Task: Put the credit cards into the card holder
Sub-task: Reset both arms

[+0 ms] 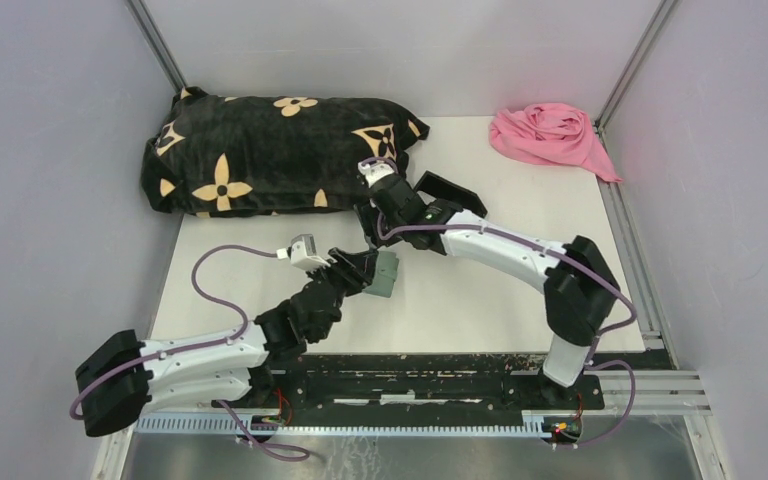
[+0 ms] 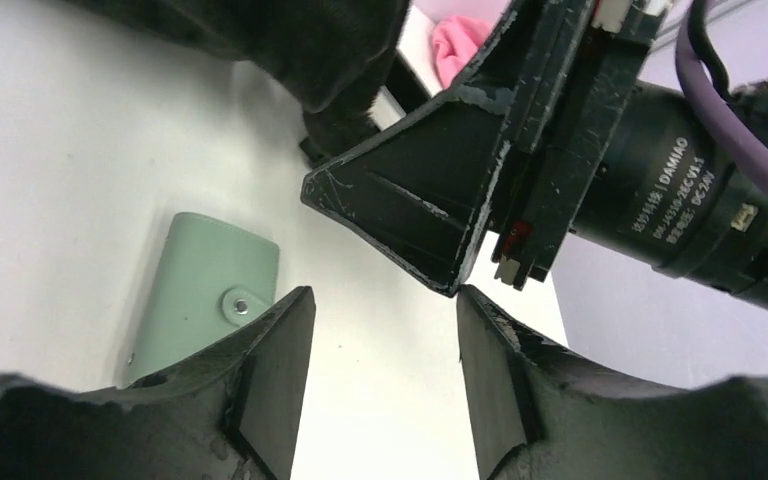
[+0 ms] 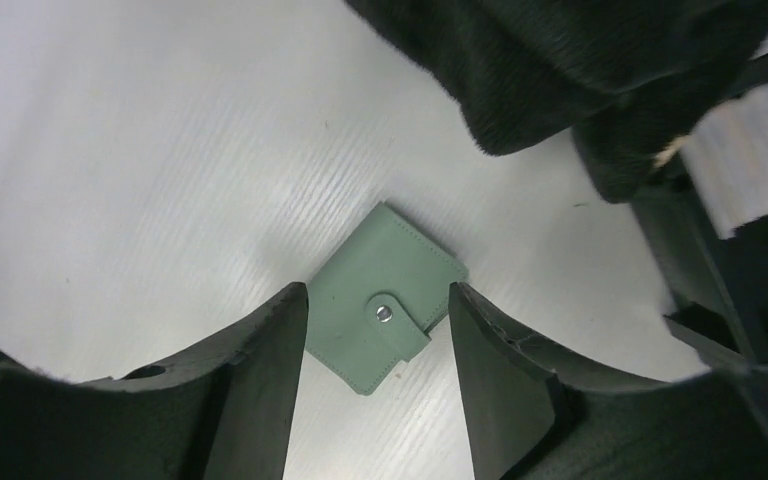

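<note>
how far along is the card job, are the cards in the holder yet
Looks done or nearly so: the card holder lies folded shut on the table, snap tab fastened, and no loose credit cards show, though whether they sit inside cannot be seen. In hand: nothing; the left gripper and right gripper are open and empty above it. Left: probably only pulling the arms back.

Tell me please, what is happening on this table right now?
A green card holder lies closed and snapped on the white table. The left gripper and the right gripper hover close to it, both open and holding nothing. No credit cards are visible, so they may already be inside.
</note>
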